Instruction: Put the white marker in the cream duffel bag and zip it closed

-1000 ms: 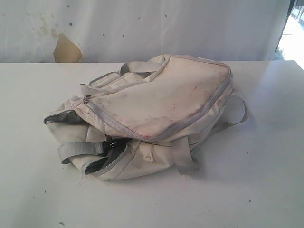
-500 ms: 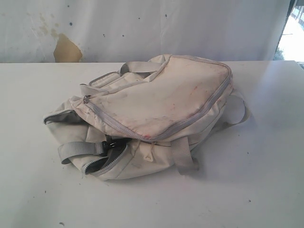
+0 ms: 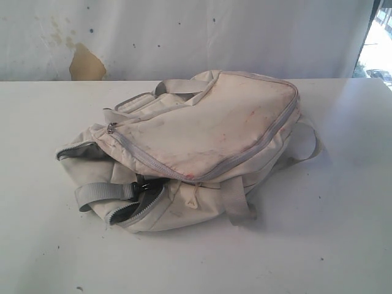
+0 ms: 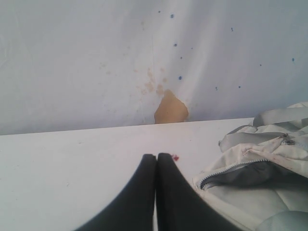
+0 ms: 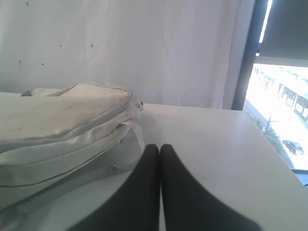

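Observation:
The cream duffel bag (image 3: 196, 147) lies slumped in the middle of the white table (image 3: 318, 245), smudged with reddish stains, its grey zipper (image 3: 138, 208) gaping at the near left end. The left wrist view shows that bag (image 4: 269, 159) beside my left gripper (image 4: 156, 156), which is shut with nothing between its black fingers. My right gripper (image 5: 160, 147) is shut and empty too, with the bag (image 5: 62, 125) close alongside it. Neither gripper appears in the exterior view. The white marker is out of view in every frame.
A grey webbing strap (image 3: 101, 193) sticks out at the bag's left, and a cream loop (image 3: 309, 144) at its right. A white backdrop with a tan patch (image 3: 86, 64) stands behind the table. A bright window (image 5: 279, 120) lies past the table's right edge.

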Controlling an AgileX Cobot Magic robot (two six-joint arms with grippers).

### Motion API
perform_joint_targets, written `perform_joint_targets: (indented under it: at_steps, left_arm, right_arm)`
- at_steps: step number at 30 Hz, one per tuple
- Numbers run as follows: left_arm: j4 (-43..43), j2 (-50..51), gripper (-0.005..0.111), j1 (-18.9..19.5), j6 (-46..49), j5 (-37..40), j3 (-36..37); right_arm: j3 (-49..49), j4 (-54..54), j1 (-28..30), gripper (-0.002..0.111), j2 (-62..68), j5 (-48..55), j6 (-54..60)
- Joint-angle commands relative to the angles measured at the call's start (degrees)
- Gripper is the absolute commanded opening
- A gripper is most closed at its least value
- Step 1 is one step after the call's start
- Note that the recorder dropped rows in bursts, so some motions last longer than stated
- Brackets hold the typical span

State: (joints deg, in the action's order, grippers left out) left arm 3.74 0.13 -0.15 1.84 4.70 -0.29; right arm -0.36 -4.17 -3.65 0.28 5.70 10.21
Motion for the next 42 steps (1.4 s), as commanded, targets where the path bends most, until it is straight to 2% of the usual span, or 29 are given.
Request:
perform_joint_targets:
  at_steps: [1,24,42]
  left_arm:
    - [-0.42,-0.13,0.0,0.09,0.08,-0.36,0.29]
    - [-0.42,-0.13,0.0,0.09,0.08,-0.36,0.29]
    - [-0.42,-0.13,0.0,0.09,0.08,-0.36,0.29]
  right_arm:
    - [0.36,-0.08,0.29,0.0,-0.28,-0.29,0.07]
    - [0.36,-0.08,0.29,0.0,-0.28,-0.63,-0.19]
    - [0.36,1.36,1.46,0.0,-0.28,0.27,-7.58]
